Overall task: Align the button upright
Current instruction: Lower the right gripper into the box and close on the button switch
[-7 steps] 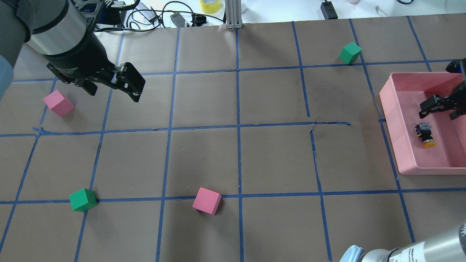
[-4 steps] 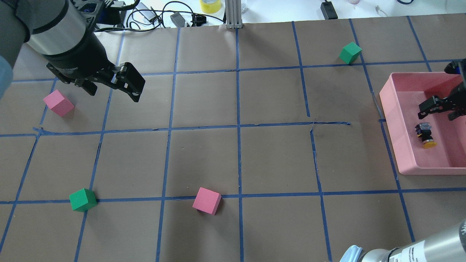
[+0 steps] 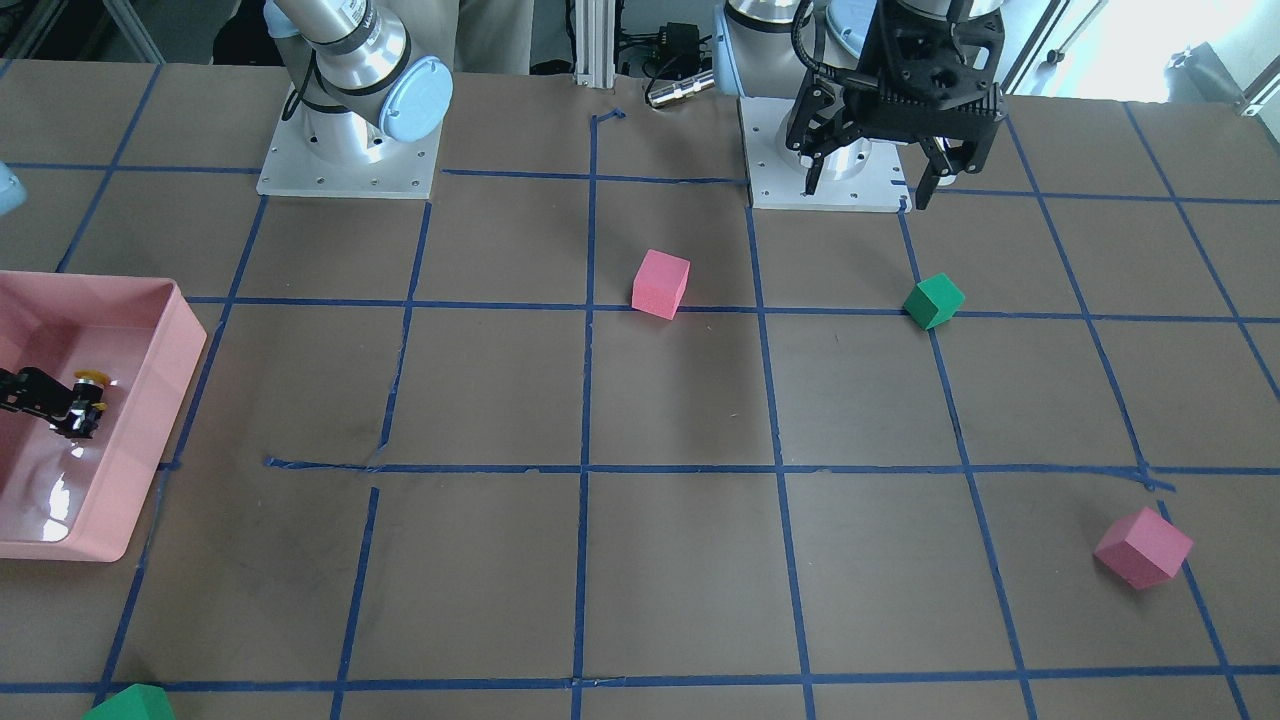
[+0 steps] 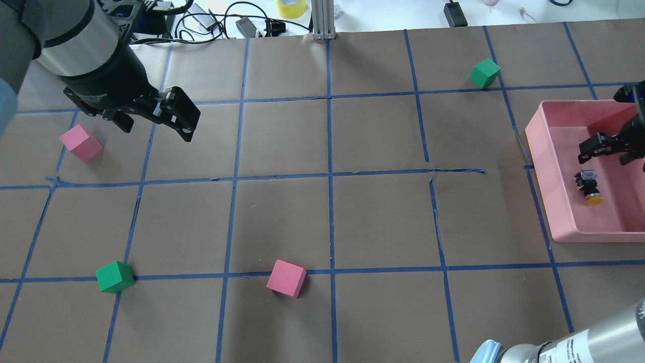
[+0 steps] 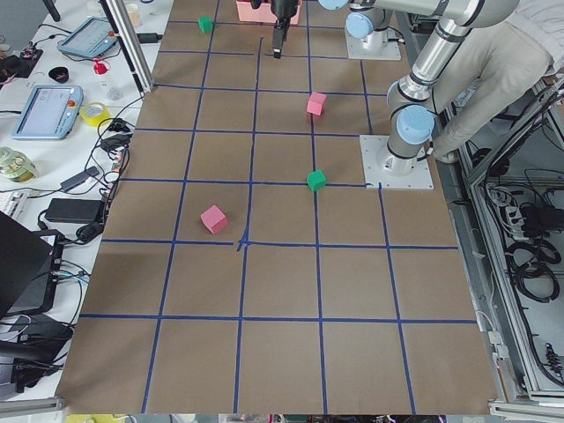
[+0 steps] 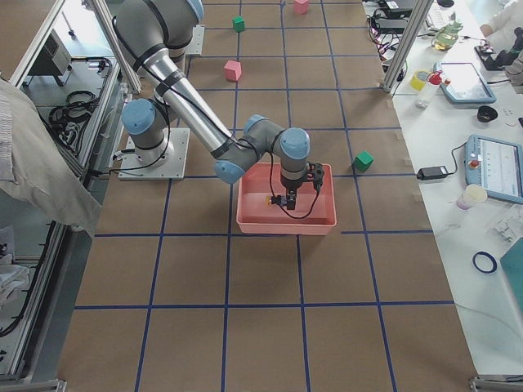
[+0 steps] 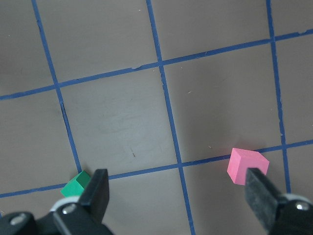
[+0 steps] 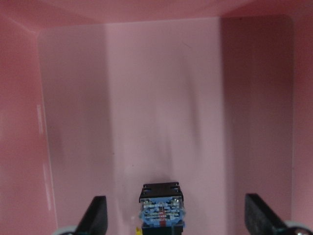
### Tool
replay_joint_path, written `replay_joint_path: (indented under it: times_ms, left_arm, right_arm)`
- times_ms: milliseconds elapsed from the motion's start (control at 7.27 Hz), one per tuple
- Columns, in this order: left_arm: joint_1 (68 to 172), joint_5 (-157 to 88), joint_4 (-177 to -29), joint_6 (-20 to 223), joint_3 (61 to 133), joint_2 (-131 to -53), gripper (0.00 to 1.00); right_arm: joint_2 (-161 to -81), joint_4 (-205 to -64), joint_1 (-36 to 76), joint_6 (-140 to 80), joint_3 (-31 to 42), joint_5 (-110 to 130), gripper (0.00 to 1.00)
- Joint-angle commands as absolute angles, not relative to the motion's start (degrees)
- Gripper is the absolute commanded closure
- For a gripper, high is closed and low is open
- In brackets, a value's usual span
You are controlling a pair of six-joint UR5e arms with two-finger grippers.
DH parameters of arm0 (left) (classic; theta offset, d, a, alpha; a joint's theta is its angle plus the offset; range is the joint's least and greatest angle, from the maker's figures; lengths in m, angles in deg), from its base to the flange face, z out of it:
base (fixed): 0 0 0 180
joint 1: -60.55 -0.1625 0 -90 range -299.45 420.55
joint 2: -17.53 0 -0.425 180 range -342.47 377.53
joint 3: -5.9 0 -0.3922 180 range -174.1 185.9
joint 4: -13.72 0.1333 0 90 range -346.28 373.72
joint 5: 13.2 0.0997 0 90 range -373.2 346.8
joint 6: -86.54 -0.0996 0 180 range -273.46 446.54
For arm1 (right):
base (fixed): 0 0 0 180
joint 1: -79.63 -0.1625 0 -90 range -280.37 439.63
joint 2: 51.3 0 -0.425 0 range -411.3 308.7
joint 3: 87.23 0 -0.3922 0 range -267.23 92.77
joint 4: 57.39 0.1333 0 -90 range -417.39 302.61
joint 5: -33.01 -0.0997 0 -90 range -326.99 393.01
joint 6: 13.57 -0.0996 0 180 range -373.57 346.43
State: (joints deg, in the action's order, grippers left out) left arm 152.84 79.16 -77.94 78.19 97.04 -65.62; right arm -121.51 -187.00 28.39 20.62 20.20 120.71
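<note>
The button (image 4: 588, 186) lies on its side inside the pink tray (image 4: 543, 156) at the right; its yellow cap points toward the near edge. It also shows in the front view (image 3: 88, 385). My right gripper (image 4: 604, 157) is open and empty just above and beyond the button. In the right wrist view the button's blue-grey base (image 8: 162, 209) sits at the bottom between the spread fingers (image 8: 96, 213). My left gripper (image 4: 158, 130) is open and empty, held high over the table's far left; it also shows in the front view (image 3: 868, 190).
Foam cubes lie on the brown gridded table: pink (image 4: 80, 142) and green (image 4: 115, 277) at the left, pink (image 4: 286, 278) at the near middle, green (image 4: 485, 73) at the far right. Cables and a tape roll (image 4: 291, 7) lie beyond the far edge.
My right gripper has shifted very slightly over the tray. The button and the left arm have not moved.
</note>
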Motion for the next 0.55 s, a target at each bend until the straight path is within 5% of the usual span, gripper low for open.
replay_joint_path:
  times_ms: [0, 412]
  left_arm:
    - [152.8, 79.2, -77.9, 78.1, 97.0, -65.6, 0.00]
    - [152.8, 79.2, -77.9, 78.1, 97.0, -65.6, 0.00]
  right_arm:
    - [-120.9, -187.0, 28.4, 20.8, 20.3, 120.7, 0.00]
    - [-119.2, -187.5, 28.4, 20.9, 20.3, 121.3, 0.00]
